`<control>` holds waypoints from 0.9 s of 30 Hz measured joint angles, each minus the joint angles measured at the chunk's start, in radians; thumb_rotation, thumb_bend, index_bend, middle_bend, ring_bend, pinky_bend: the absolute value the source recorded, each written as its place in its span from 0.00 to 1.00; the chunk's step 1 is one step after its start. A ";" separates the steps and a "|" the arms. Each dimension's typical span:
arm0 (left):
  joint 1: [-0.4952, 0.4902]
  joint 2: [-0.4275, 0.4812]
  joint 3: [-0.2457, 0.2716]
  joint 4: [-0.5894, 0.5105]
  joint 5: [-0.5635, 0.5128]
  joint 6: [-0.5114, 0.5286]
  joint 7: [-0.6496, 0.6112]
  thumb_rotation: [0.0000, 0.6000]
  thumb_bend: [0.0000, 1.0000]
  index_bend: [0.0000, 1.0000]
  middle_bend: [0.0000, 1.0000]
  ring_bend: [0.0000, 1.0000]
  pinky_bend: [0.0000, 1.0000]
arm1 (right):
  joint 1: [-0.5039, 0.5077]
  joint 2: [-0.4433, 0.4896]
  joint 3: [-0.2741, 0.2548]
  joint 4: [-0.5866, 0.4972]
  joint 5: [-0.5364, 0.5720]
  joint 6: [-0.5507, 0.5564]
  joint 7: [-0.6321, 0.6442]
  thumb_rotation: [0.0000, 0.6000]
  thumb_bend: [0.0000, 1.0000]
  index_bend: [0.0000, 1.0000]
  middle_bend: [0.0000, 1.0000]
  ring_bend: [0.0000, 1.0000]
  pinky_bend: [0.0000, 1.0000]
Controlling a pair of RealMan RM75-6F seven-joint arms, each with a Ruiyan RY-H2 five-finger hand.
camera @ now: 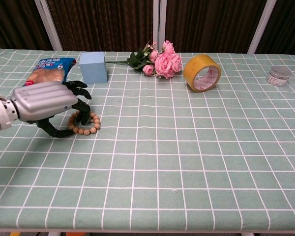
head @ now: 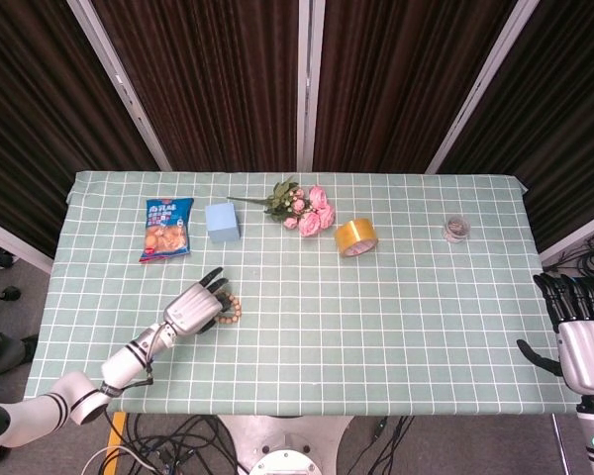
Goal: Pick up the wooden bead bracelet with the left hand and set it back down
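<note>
Lying flat on the tablecloth near the table's front-left area, the wooden bead bracelet [camera: 87, 123] forms a closed ring of light brown beads; in the head view it shows just right of the left hand [head: 199, 308]. The left hand [camera: 44, 102] rests low over the cloth with its dark fingers [camera: 78, 91] curved down at the bracelet's left side; one fingertip dips inside the ring and the thumb lies along its near-left edge. Whether the fingers actually clamp the beads cannot be told; the bracelet lies on the cloth.

Beyond the bracelet, toward the far edge, stand a pale blue block [camera: 93, 67] and, to its left, a snack bag [camera: 48, 69] lying flat. Right of the block lies a bunch of pink artificial flowers [camera: 162, 61] with green leaves, then a roll of yellow-brown tape [camera: 202, 73] tipped on its side, and well apart at the far right a small round tin [camera: 279, 75].

The right hand [head: 580, 341] hangs off the table's right-front corner, fingers straight and apart, holding nothing.

The table [head: 396, 336] is covered by a pale green cloth with a white grid. Behind it hang dark brown curtains [head: 218, 79] crossed by slanted white frame bars [head: 119, 79]. Cables [head: 178, 450] lie on the grey floor below the near edge.
</note>
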 measured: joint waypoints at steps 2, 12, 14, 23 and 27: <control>0.000 -0.006 0.006 0.010 -0.001 0.005 -0.004 1.00 0.32 0.46 0.46 0.14 0.05 | 0.001 -0.001 0.001 0.001 -0.001 -0.001 0.000 1.00 0.08 0.00 0.08 0.00 0.00; 0.000 -0.039 0.014 0.054 -0.010 0.024 -0.019 1.00 0.31 0.51 0.50 0.18 0.05 | -0.003 -0.004 0.003 0.006 0.006 0.002 0.001 1.00 0.08 0.00 0.08 0.00 0.00; 0.000 -0.047 0.019 0.069 -0.011 0.025 -0.028 1.00 0.31 0.51 0.51 0.18 0.05 | -0.003 -0.004 0.004 0.007 0.007 0.003 0.002 1.00 0.08 0.00 0.08 0.00 0.00; 0.000 -0.077 0.029 0.116 -0.018 0.035 -0.046 1.00 0.30 0.54 0.55 0.21 0.06 | -0.007 -0.006 0.004 0.010 0.009 0.003 0.003 1.00 0.08 0.00 0.08 0.00 0.00; 0.003 -0.082 0.031 0.127 -0.025 0.038 -0.052 1.00 0.35 0.54 0.55 0.21 0.06 | -0.009 -0.008 0.005 0.013 0.006 0.009 0.007 1.00 0.08 0.00 0.08 0.00 0.00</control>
